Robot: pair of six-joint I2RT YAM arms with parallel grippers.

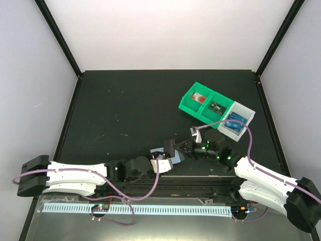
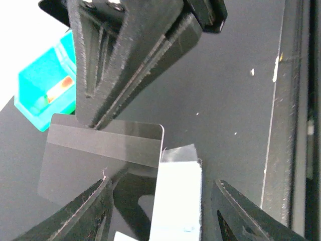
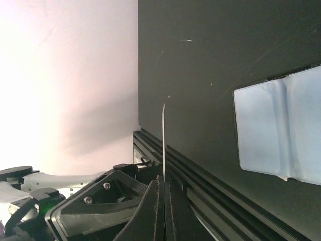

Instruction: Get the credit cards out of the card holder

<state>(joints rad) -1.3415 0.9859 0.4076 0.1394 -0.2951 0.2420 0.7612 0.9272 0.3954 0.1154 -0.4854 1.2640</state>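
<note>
Closest in the left wrist view, the left gripper has its jaws spread, one finger on either side of the edge of the card in the right gripper, well above the card holder. The holder is a pale blue-grey sleeve lying flat on the black table. Also above the holder, the right gripper has its jaws pressed together, pinching one thin credit card by its edge; the card looks grey from this side. Well apart from the holder, more blue cards lie in the grey end of a green-and-grey tray.
</note>
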